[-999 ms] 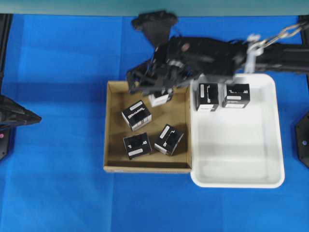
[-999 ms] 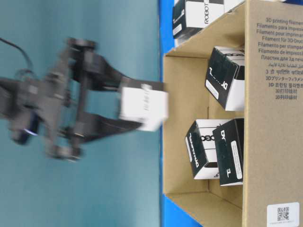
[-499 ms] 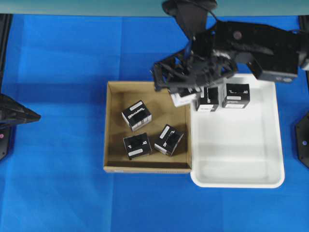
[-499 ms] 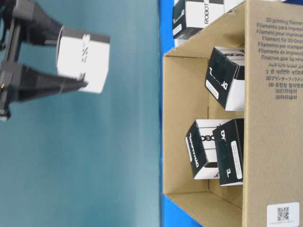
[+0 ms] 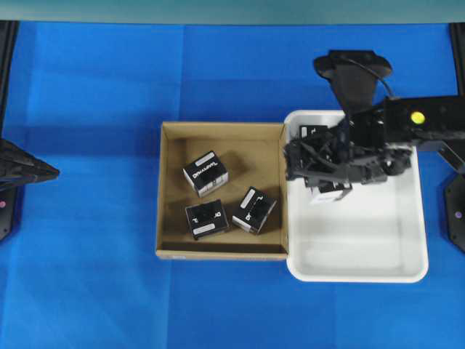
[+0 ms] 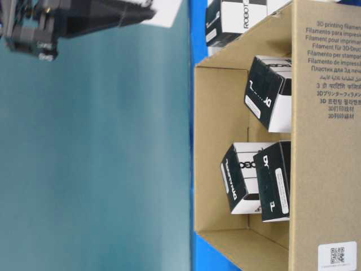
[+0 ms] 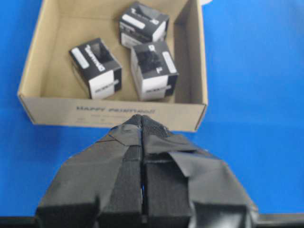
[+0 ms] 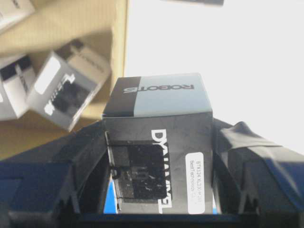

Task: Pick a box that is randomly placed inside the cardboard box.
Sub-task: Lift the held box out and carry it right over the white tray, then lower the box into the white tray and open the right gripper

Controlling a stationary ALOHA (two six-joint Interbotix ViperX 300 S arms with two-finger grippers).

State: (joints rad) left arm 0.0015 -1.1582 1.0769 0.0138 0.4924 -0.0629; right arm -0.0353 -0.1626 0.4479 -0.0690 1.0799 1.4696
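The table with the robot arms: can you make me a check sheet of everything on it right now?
Surface: blue table cover, bare around the containers.
Job's things: cardboard box holds three black boxes. A fourth, the box, is clamped in the right gripper over the white tray.
Clutter: two more black boxes sit at the tray's far end, mostly hidden by the arm.
Grippers: right gripper shut on the box; left gripper shut and empty, parked short of the cardboard box.
Cables: one thin cable on the right arm.
Surroundings: teal wall behind; dark stands at the table edges.
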